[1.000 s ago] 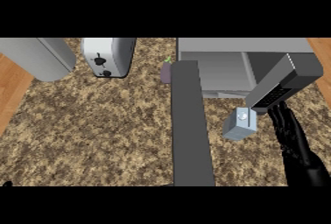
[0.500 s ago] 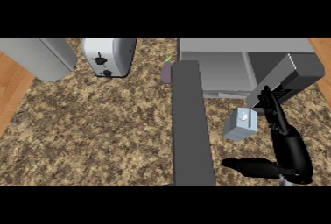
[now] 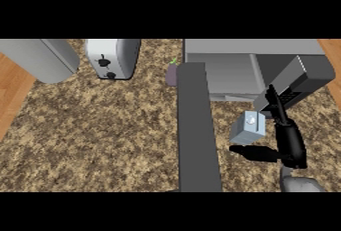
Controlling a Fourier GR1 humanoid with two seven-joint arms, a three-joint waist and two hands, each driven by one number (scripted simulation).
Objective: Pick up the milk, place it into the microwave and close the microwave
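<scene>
R hand (image 3: 288, 143) is spread wide, holding nothing: fingers straight up toward the microwave keypad, thumb out to the side. Milk carton (image 3: 248, 128) sits just inside that span, btwn thumb and fingers, on the counter (image 3: 100, 135), apparently untouched. Prob light, stiff-ish card w/ slick sides; best taken across the flat mid-body, not the gabled top. Keypad panel close beyond fingertips, microwave (image 3: 230, 74) cavity open ahead. L hand not seen.

Speckled brown counter (image 3: 100, 131) carries microwave (image 3: 233, 67), milk carton (image 3: 248, 128) just before it, toaster (image 3: 112, 58) rear left.
</scene>
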